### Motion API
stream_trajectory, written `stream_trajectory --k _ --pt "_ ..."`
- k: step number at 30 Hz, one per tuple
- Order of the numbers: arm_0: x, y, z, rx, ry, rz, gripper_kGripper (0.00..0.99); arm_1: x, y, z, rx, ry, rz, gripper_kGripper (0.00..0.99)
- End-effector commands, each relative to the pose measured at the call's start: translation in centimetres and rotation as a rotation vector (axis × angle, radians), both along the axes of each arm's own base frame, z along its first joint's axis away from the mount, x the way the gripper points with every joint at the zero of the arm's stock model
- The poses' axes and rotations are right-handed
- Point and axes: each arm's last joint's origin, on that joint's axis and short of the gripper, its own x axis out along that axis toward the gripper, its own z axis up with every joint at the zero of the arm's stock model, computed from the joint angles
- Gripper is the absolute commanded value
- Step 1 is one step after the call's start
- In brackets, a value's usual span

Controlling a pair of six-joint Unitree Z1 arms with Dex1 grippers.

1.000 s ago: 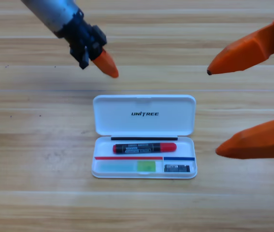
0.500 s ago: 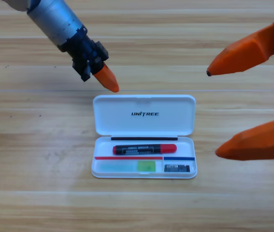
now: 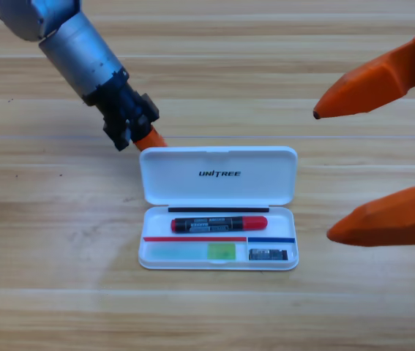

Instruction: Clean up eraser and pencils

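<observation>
White case [image 3: 218, 174] lies open on desk [image 3: 46, 241]; pencils [image 3: 219, 224] and eraser [image 3: 268, 254] inside. Left pincer [image 3: 151, 138] at lid corner, state unclear. Right pincer [image 3: 323, 175] released.

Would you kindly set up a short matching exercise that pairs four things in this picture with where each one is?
Things:
1. black-and-red pencil
2. pale pencil with the green end
3. eraser
4. left gripper

Places:
A. front right compartment of the white case
B. at the upper left corner of the case's open lid
C. rear compartment, just under the hinge
D. front left compartment

Pairs: 1-C, 2-D, 3-A, 4-B

The right gripper waits at the right edge of the picture, its jaws wide apart.
</observation>
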Motion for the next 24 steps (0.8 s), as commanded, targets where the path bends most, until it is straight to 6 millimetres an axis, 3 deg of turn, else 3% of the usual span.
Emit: stream_trajectory --k 1,14,24 --pt "-2.0 -1.6 0.2 0.036 0.025 -0.042 0.000 0.2 0.8 -1.5 -0.028 0.044 0.015 0.990" --pt "-5.3 -4.2 1.3 0.081 0.021 -0.091 0.000 0.5 1.2 -1.7 -0.035 0.049 0.014 0.990" --pt "-5.9 -5.8 0.9 0.165 -0.045 -0.091 0.000 0.6 1.5 -1.8 -0.040 0.055 0.014 0.990"
